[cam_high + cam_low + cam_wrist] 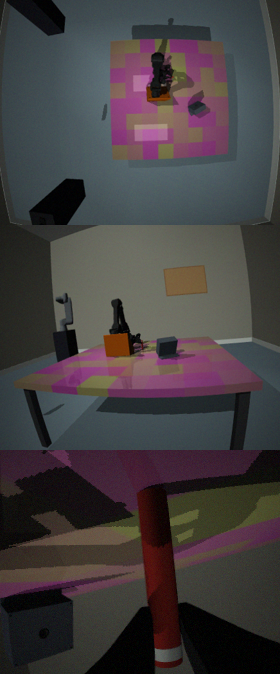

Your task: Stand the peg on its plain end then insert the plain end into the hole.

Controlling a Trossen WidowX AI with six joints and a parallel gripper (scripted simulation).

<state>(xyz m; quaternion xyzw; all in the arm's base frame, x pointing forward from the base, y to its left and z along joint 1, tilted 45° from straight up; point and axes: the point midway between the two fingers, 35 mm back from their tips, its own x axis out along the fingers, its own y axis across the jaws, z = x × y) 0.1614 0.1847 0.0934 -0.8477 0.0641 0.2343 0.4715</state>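
Observation:
A red peg (pixel 162 575) (pixel 142 345) with a white band near one end is held by my gripper (pixel 164 613) (pixel 140 341), which is shut on it near the banded end. The peg stands about upright in the exterior view. Its plain end is at or just above the table (pixel 128 382) (pixel 122 106), where its reflection meets it in the wrist view; I cannot tell whether it touches. The dark grey sloped panel block (pixel 30 620) (pixel 166 347) (pixel 196 108) stands apart from the peg. Its one round hole (pixel 44 633) shows in the wrist view.
An orange box (pixel 117 344) (pixel 158 98) stands under the arm's base. A grey arm (pixel 68 312) on a dark pedestal (pixel 65 345) is beyond the table in the exterior view. Shadows of the arm fall across the patchwork table top.

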